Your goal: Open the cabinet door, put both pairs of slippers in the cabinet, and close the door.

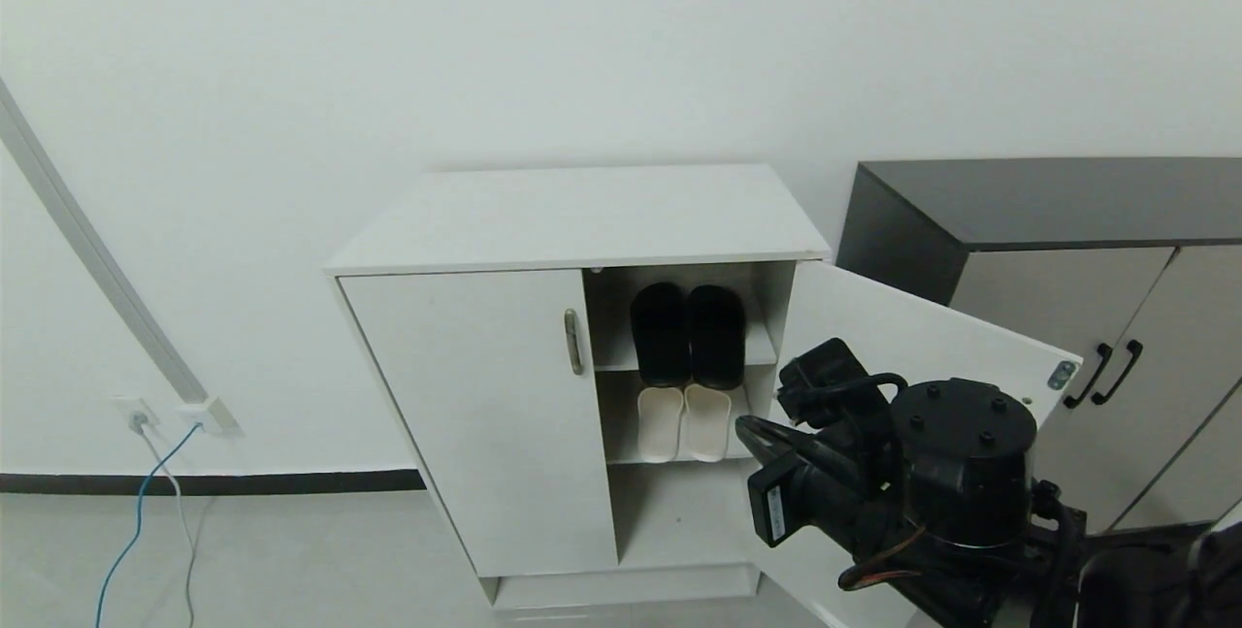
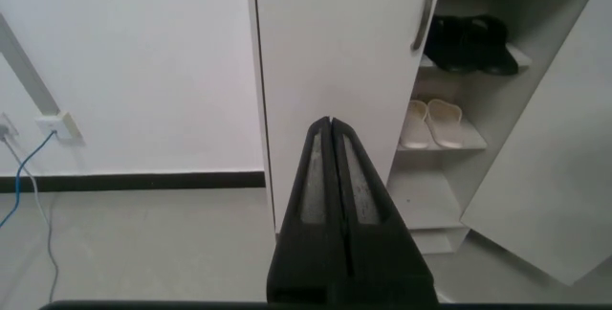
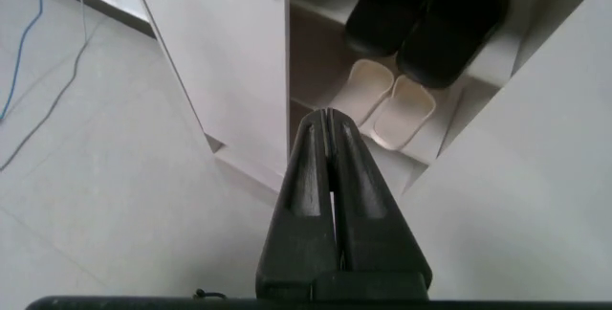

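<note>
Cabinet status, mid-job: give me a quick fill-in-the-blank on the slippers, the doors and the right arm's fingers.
1. The black slippers sit on the shelf directly ___ the white slippers.
2. The right door of the cabinet stands ___.
3. The left door is ___.
4. The fingers of the right gripper are pressed ___, holding nothing.

Missing words: above; open; closed; together.

Grey cabinet (image 1: 1058, 279), blue cable (image 1: 143, 497)
</note>
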